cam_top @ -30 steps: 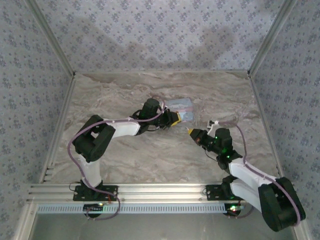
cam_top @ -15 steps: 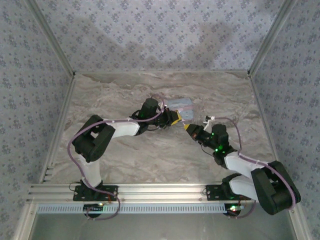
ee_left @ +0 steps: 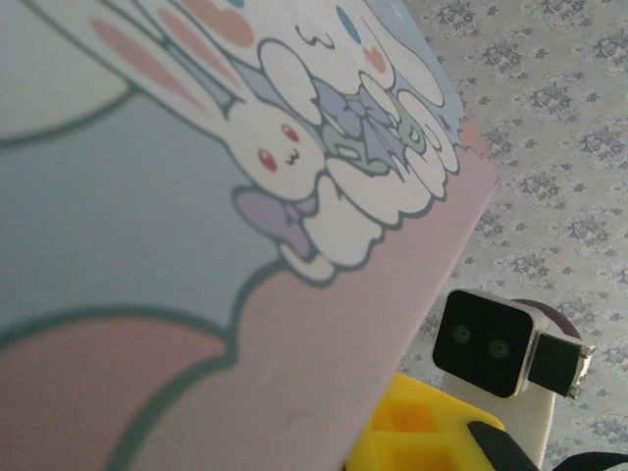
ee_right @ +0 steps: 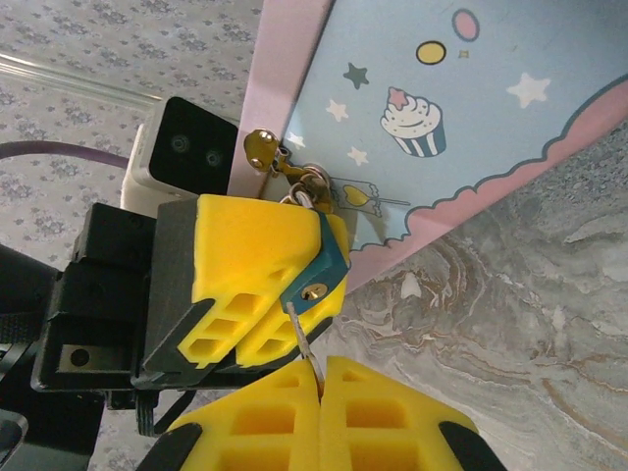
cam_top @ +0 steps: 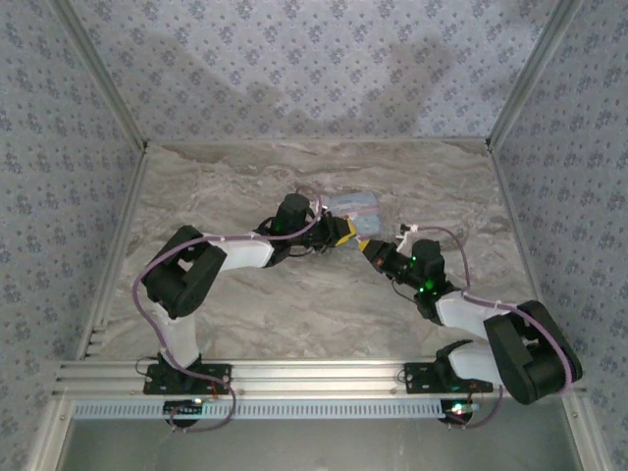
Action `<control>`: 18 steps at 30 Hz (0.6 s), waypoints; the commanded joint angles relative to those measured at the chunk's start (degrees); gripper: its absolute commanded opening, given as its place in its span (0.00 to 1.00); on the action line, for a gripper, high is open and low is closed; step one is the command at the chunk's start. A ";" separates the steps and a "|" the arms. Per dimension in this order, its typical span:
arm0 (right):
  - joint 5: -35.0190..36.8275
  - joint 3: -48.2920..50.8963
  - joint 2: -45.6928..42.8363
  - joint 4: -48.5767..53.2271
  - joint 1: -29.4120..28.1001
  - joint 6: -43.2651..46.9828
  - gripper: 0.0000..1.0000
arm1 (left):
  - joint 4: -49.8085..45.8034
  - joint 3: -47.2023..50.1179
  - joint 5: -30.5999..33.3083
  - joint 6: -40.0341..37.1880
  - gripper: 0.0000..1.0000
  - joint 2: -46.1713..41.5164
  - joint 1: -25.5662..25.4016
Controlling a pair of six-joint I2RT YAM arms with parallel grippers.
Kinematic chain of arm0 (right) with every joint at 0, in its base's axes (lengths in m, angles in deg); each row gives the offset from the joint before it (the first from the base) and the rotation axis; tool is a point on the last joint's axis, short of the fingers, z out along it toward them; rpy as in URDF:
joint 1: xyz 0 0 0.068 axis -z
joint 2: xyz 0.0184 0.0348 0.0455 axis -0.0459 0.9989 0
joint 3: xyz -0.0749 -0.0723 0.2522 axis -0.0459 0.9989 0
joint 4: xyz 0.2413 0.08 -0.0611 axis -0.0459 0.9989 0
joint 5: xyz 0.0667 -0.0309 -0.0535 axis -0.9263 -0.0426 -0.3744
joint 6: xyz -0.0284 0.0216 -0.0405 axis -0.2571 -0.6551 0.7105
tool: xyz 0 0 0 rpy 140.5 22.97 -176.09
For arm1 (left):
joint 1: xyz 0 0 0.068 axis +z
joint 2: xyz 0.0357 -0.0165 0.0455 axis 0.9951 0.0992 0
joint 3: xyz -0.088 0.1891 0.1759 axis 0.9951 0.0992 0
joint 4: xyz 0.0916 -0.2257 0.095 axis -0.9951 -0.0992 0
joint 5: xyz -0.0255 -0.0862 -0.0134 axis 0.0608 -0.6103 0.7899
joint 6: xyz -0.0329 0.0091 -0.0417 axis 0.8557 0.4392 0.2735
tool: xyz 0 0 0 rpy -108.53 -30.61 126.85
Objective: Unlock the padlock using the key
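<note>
In the right wrist view the small dark blue padlock (ee_right: 324, 267) hangs from the brass hasp (ee_right: 261, 147) of the pale blue cartoon tin (ee_right: 442, 118). My left gripper (ee_right: 312, 257) is shut on it, its brass keyhole (ee_right: 314, 291) facing me. My right gripper (ee_right: 321, 371) is shut on the thin pale key (ee_right: 303, 339). The key's tip rests at the padlock's lower edge, just left of the keyhole and outside it. From above, the left gripper (cam_top: 343, 233) and right gripper (cam_top: 371, 247) meet tip to tip beside the tin (cam_top: 355, 206).
The tin's printed lid (ee_left: 196, 196) sits very close in the left wrist view, with the right wrist's camera housing (ee_left: 486, 343) behind it. Marbled tabletop (cam_top: 294, 304) lies open in front of both arms. Patterned walls enclose the table.
My right arm has reached slightly forward and left, bringing the key from close by up to the padlock. The left arm and the tin have stayed put.
</note>
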 commanded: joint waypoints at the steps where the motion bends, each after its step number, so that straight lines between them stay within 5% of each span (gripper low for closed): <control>1: -0.45 -1.48 0.72 -2.23 -0.39 -0.27 0.00 | 4.62 0.12 -1.65 0.29 0.00 -3.16 0.15; 18: -0.66 -1.99 2.54 -3.29 -0.95 -0.83 0.00 | 5.76 0.86 -1.59 0.44 0.00 -3.20 0.13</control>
